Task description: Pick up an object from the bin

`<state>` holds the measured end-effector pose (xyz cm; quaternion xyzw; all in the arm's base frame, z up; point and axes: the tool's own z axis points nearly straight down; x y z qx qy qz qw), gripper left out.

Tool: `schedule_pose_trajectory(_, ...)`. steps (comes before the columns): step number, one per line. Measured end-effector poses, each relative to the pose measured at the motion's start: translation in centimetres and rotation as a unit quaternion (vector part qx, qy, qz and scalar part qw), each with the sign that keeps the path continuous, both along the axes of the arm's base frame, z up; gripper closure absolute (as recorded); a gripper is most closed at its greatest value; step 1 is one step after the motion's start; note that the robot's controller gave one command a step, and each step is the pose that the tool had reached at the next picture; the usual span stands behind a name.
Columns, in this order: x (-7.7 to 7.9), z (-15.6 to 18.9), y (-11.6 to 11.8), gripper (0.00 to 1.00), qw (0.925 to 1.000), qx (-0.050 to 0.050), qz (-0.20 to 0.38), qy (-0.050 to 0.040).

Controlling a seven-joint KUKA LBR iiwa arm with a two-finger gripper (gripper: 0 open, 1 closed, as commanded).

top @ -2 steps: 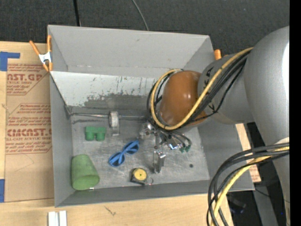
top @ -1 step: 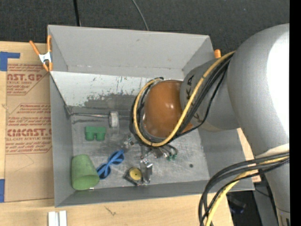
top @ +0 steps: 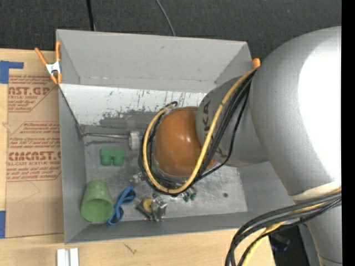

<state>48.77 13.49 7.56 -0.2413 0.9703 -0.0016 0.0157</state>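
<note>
- Gripper (top: 165, 186) hung under orange wrist cover (top: 176, 142); whether it was open or closed could not be told.
- Small yellow-metal piece (top: 151, 206) lay just beside it, its axis unclear.
- Blue loop (top: 123, 202) lay at its view-left, long axis slanting toward it.

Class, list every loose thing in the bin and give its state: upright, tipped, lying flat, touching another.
Green cup: apparently tipped on its side, view's lower left corner.
Blue loop: lying flat, against the cup.
Green block: lying flat, apart from the rest.
Metal rod: lying flat by the back wall.
</note>
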Motion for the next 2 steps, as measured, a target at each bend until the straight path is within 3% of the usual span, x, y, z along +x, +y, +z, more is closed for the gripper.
schedule_pose_trajectory(1,-0.2,-0.1,0.0,1.00,1.0000,0.001,-0.002,0.0053)
schedule_pose_trajectory(2,2.6,12.8,1.0,1.00,0.9992,-0.001,0.037,0.0109)
